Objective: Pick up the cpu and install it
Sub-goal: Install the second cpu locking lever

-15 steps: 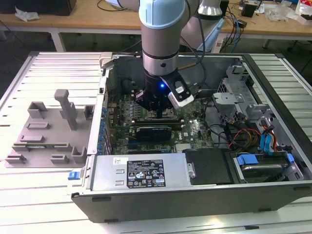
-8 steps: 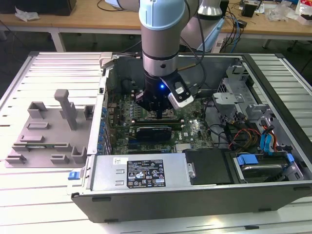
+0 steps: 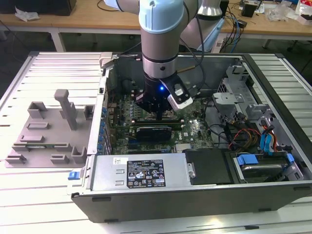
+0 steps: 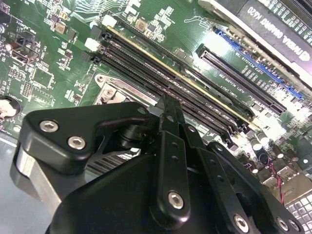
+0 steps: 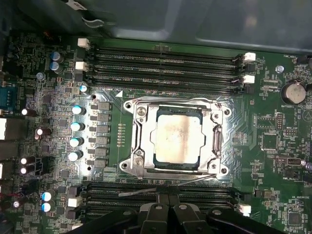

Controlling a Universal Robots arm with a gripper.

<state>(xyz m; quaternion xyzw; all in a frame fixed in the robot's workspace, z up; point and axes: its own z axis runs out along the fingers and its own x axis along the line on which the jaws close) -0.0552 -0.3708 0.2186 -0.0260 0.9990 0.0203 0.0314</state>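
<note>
cpu (image 5: 179, 139) (one) in socket (image 5: 139, 141)

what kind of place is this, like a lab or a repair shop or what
Probably a robotics lab or test workshop. An opened desktop computer case lies on a slatted metal worktable with the arm's gripper lowered over its motherboard. Grey fixture blocks sit beside it, and cluttered wooden benches stand behind.

Printed label (image 3: 146, 174) on the power supply cover near the case's front edge: text too small to read. White lettering on the graphics card shroud (image 4: 282, 27) and motherboard (image 5: 273, 146) (fine silkscreen): the card reads NVIDIA QUADRO K620, the motherboard lettering is only partly legible.
</note>
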